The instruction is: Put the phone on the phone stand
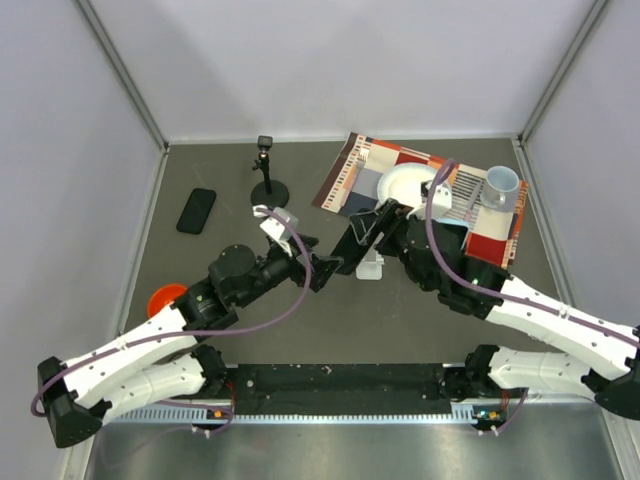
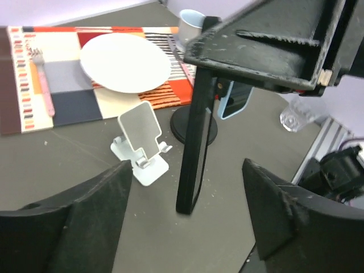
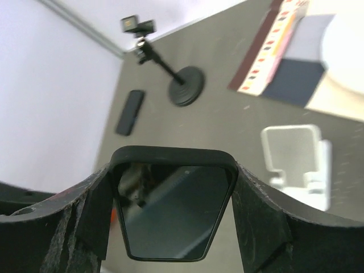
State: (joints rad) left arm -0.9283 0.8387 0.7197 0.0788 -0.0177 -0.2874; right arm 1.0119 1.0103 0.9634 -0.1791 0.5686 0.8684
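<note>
Phone (image 3: 170, 210) stood upright over the table (image 1: 400, 330), and its bottom edge was well clear of it. Right gripper (image 3: 173, 170) clamped it across its width; left gripper (image 2: 187, 227) straddled its lower end, fingers (image 2: 74, 227) wide, no contact. Behind, we saw the striped placemat (image 2: 62, 102) with a white plate (image 2: 125, 61). White phone stand (image 2: 141, 142) sat just beside the phone, apart from it, in front of the placemat.
</note>
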